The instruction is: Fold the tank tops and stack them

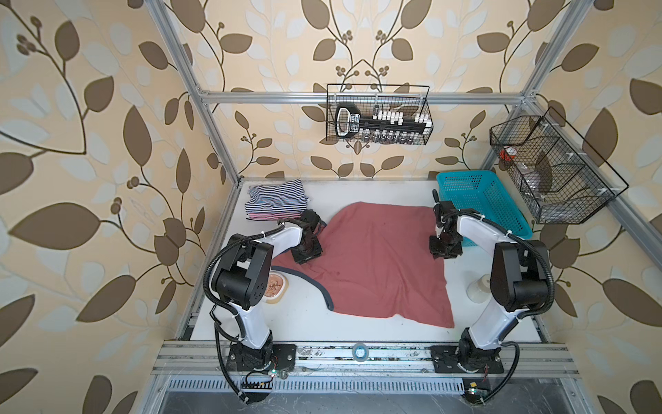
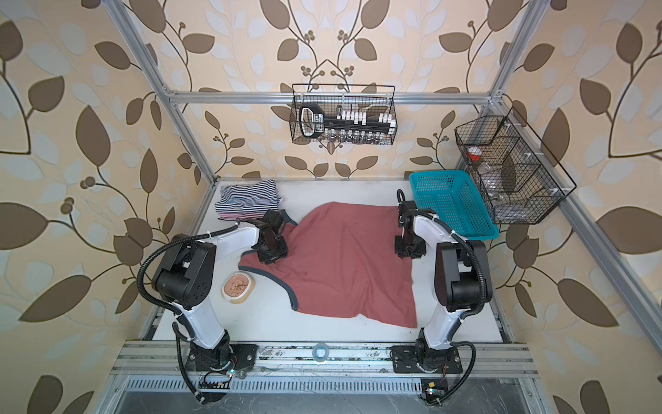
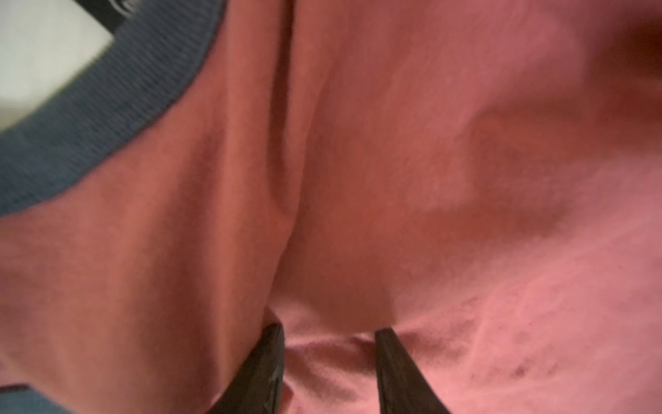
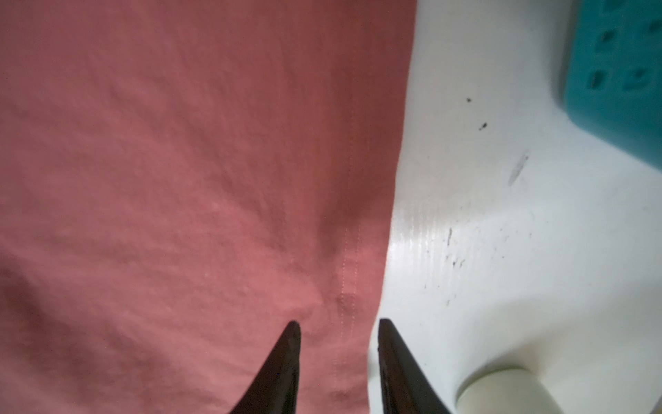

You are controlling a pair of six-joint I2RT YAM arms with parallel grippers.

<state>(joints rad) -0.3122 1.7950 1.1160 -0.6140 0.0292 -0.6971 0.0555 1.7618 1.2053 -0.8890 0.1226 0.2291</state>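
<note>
the dusty red top (image 1: 376, 258) lies spread across the middle of the white table (image 1: 358, 329) in both top views, wrinkled, with one corner reaching toward the lower right of the frame. its blue-grey trim (image 1: 322, 290) curves along the left edge.

the left hand (image 1: 304, 255) sits over the upper left part of this top, by the trim. in the left wrist view the left hand (image 3: 329, 344) has its fingers (image 3: 272, 358) parted to a middling gap, and the red cloth in the gap looks slack, not pinched.

the right hand (image 1: 444, 249) is at the top's right edge. in the right wrist view the right hand (image 4: 338, 340) is also parted to a middling gap, straddling the stitched hem, one finger (image 4: 286, 358) over cloth and its partner over bare table. it holds nothing.

in the upper left of the table a folded pile rests: the navy and white striped top (image 1: 277, 195) on the red and white striped top (image 1: 265, 216), of which only an edge shows.

a teal basket (image 1: 480, 204) stands in the upper right of the table, just beside the right arm. a bowl (image 2: 238, 286) sits at the left and a pale cup (image 1: 478, 288) at the right.
</note>
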